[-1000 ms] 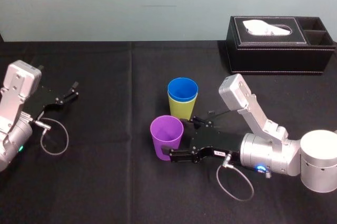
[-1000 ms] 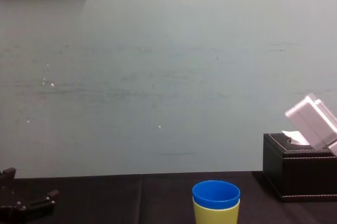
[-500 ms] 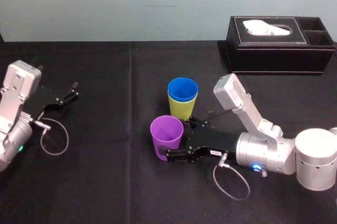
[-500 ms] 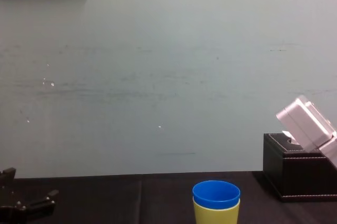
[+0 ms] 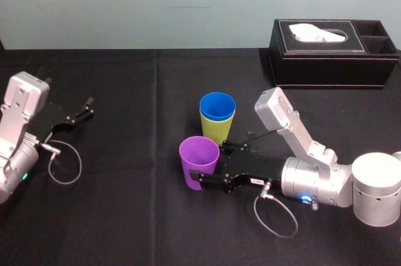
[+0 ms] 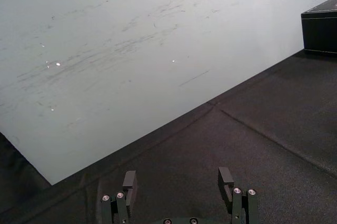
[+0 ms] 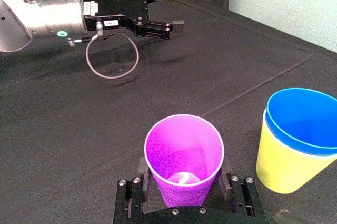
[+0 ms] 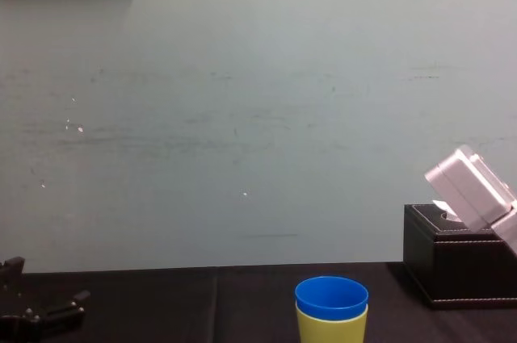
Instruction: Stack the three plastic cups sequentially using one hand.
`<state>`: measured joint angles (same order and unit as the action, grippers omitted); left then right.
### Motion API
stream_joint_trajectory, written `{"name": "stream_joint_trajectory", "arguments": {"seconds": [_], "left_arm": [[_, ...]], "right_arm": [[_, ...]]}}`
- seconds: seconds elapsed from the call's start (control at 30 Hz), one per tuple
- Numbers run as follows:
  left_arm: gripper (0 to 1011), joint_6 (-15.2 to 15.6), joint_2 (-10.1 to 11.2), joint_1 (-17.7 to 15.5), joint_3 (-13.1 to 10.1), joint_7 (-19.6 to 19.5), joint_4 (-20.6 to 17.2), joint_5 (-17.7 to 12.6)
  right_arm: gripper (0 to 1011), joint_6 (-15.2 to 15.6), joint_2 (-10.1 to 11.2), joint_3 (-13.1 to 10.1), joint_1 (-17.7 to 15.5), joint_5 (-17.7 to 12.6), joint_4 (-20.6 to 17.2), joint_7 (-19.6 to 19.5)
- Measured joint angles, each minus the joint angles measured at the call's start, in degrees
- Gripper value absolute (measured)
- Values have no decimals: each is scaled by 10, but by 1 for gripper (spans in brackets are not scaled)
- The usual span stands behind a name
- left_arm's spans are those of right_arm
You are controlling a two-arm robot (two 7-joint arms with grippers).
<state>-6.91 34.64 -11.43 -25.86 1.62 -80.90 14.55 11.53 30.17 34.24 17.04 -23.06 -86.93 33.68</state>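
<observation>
My right gripper squeezes the purple cup near the middle of the counter. The blue cup sits inside the yellow-green cup just behind it. My left gripper rests open near the left edge.

Wall ahead of me: pale grey-green, faintly scuffed | my bench: black cloth, one seam running front to back | black tissue box: far right.

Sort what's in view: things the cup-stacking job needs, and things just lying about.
Job:
- purple cup, with the right gripper around it
- blue cup, nested in the yellow-green cup

Lying about:
- black tissue box, far right of the table
- left gripper, parked open at the left
</observation>
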Motion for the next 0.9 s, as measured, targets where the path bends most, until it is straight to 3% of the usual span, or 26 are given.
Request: {"name": "stream_joint_trajectory", "arguments": {"seconds": [0.67, 0.9], "left_arm": [[1012, 0, 0, 0, 0, 0, 0, 0], [1011, 0, 0, 0, 0, 0, 0, 0]], "right_arm": [[723, 0, 0, 0, -1, -1, -1, 0], [724, 10, 14, -20, -17, -12, -36, -20]]}}
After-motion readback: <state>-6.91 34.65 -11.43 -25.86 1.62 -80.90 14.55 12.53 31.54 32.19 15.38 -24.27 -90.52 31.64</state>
